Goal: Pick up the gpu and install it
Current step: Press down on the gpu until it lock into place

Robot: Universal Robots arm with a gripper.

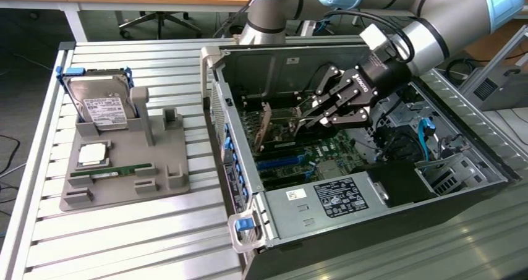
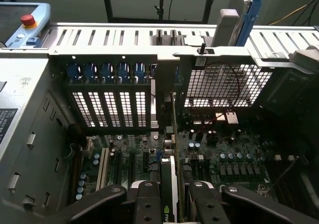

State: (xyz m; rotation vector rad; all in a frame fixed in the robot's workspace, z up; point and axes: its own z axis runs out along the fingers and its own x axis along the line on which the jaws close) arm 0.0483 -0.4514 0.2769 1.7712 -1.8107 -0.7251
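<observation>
While the exterior view has my gripper (image 1: 334,110) low inside the open computer case (image 1: 462,187), the wrist view shows my fingers (image 2: 149,201) clamped on the gpu (image 2: 168,194), held edge-on, long axis pointing toward the rear slot wall (image 2: 107,107).

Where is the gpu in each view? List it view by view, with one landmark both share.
Exterior view: the gpu stands on edge inside the open computer case, held by the gripper.
Wrist view: gpu between the gripper fingers, above the motherboard.
Shared landmark: hard drive on the stand.
</observation>
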